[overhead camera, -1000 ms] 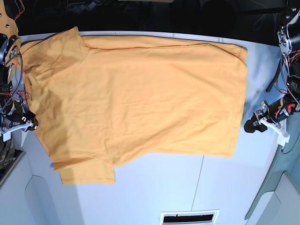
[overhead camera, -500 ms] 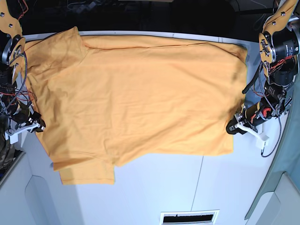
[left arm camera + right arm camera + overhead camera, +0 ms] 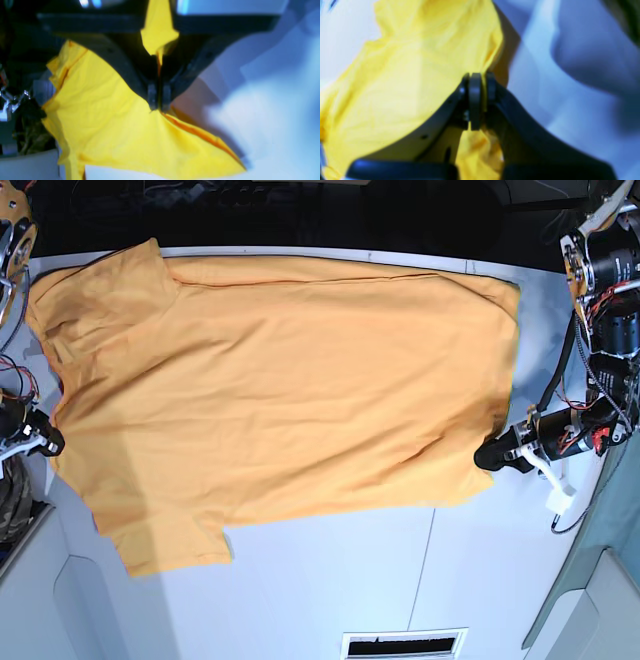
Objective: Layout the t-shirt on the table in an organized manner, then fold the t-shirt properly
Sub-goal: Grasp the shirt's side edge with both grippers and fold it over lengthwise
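T-shirt spread across the table

The t-shirt (image 3: 280, 390) lies on the table (image 3: 400, 580), toward its far edge; the left gripper (image 3: 492, 456) at its right edge, the right gripper (image 3: 50, 442) at its left

Bare table (image 3: 330, 580) lies open along the near side below the t-shirt (image 3: 280, 380); the cloth covers the rest, and a dark vent slot (image 3: 404, 644) sits at the near edge
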Controlling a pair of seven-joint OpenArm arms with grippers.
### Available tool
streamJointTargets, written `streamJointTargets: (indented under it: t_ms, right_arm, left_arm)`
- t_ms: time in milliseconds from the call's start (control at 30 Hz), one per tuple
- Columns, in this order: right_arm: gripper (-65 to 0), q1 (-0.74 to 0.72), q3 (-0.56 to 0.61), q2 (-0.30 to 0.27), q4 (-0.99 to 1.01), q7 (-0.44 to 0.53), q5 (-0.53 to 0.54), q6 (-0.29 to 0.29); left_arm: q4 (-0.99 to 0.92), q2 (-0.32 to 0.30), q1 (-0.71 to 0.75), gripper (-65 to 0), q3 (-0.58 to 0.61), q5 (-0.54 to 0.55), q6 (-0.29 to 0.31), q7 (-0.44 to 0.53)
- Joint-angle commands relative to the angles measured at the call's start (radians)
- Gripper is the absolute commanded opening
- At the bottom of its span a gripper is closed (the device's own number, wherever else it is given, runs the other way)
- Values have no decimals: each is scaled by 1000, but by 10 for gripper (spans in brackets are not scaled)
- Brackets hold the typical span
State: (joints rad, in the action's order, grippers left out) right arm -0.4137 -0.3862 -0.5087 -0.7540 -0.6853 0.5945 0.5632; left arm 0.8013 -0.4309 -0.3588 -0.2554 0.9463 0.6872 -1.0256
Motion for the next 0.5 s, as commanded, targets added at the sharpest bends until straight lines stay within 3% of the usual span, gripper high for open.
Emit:
streamJointTargets:
  t_ms: [0,267,467]
  right_arm:
    - [-650,5,-8,-28,-51,14,20,10]
    - [-650,204,-68,-39,-210,14,80,10]
    - [-650,276,-167,-6,-209,54,107,9]
  left_arm:
    - [35,-32,-12,-650,-4,36,11,3]
    - [96,-68,55,-650,-4,140,11,-103]
    - [96,-65,91,-650,-4,139,11,-92]
